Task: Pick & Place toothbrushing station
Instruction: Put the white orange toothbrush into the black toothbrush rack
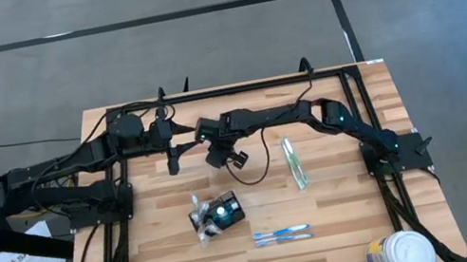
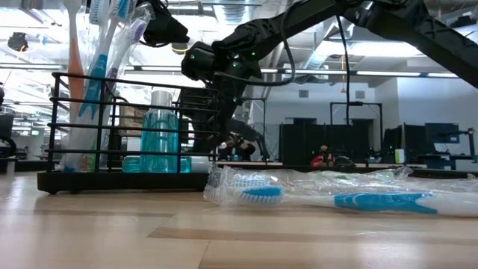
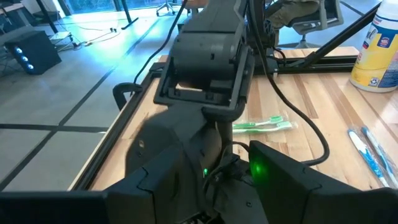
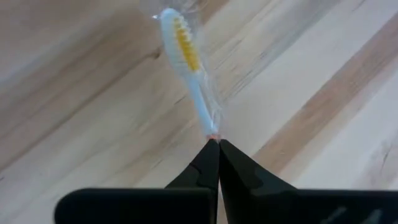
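Two dark robot arms meet over a pale wooden table.
From above, the black box-shaped toothbrushing station stands mid-table (arms well apart from it). The wrist view shows the right gripper pinching a wrapped yellow-bristled toothbrush; left gripper fingers: cannot tell.

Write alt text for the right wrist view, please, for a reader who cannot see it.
The right gripper is shut on the thin end of a wrapped toothbrush, whose white and yellow bristles face the right of the picture. Below it lies the pale wooden table with darker stripes.
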Robot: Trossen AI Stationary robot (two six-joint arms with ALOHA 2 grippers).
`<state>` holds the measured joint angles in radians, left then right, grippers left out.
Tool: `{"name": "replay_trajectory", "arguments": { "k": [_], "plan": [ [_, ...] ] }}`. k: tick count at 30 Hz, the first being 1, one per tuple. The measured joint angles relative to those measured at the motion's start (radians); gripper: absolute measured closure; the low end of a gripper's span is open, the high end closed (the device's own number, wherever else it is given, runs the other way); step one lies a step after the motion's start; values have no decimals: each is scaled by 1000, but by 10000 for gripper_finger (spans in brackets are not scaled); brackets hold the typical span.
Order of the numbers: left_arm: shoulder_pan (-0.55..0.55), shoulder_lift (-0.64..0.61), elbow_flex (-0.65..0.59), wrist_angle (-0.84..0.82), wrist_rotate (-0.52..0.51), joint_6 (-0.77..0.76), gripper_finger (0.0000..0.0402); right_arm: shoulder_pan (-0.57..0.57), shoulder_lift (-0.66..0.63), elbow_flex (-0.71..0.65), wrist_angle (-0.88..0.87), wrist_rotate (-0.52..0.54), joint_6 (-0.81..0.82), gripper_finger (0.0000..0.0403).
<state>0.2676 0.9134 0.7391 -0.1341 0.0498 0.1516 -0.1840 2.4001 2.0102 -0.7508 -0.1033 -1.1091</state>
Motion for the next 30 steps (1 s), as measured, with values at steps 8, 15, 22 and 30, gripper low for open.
{"name": "replay_trajectory", "arguments": {
  "k": [8, 15, 22, 30],
  "plan": [
    [0, 0, 0, 1, -1, 0, 224, -8, 0, 75, -58, -10, 53, 403],
    [0, 0, -1, -5, 2, -1, 224, -46, 0, 128, -106, -128, 103, 403],
    [0, 0, -1, 0, 1, -1, 224, -78, -2, 157, -144, -135, 142, 403],
    [0, 0, -1, 0, 1, -1, 224, -99, -2, 195, -224, -215, 165, 403]
  ]
}}
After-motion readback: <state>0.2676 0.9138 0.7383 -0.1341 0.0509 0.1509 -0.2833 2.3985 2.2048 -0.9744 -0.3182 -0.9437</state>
